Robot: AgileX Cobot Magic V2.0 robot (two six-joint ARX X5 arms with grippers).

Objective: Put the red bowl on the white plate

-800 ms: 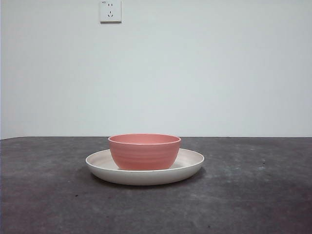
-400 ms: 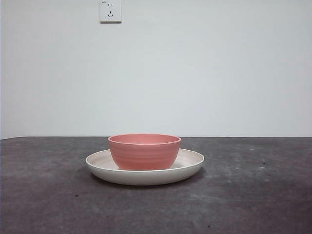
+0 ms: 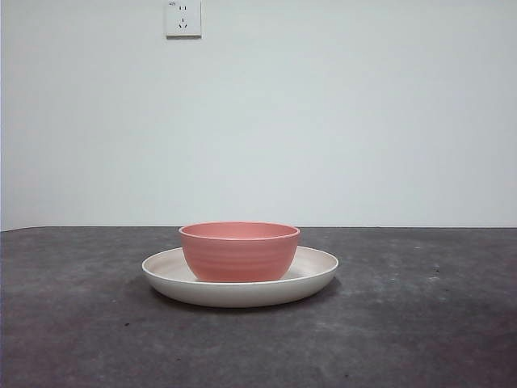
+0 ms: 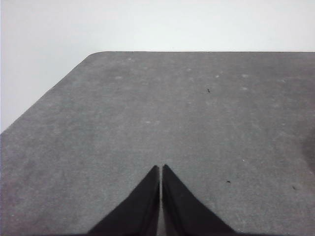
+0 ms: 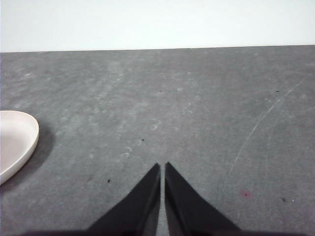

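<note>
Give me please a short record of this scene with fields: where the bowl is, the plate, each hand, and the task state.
bowl: red bowl stands upright inside the white plate, near its middle
plate: flat on the grey table
left hand: shut, holding nothing, over bare table, away from the bowl
right hand: shut, holding nothing, beside the plate's edge, not touching it
wall: white socket above
task state: bowl appears placed

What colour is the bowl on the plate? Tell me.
Salmon pink red bowl, faintly ridged; front view.
</note>
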